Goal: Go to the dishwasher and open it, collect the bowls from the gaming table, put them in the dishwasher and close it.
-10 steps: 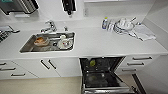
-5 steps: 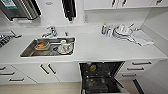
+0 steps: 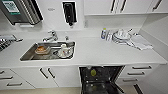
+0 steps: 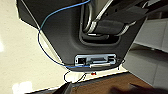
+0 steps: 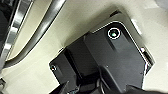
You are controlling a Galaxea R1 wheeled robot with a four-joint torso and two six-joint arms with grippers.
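Open dishwasher [image 3: 101,80] under counter [image 3: 100,53], right of sink [image 3: 48,51].

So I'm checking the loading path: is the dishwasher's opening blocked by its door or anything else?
No. The dishwasher stands open under the counter, its dark interior exposed. Nothing visible stands across the opening; a small yellow-green object sits inside.

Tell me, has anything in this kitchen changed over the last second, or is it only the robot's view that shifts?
Only the view shifts: the whole picture slides, so the camera has moved a little, not the things. The dishwasher stays open under the counter, with something pale yellow-green inside. The sink keeps its dishes, and the stack of plates and the cloth lie where they were. Nothing was picked up or put down.
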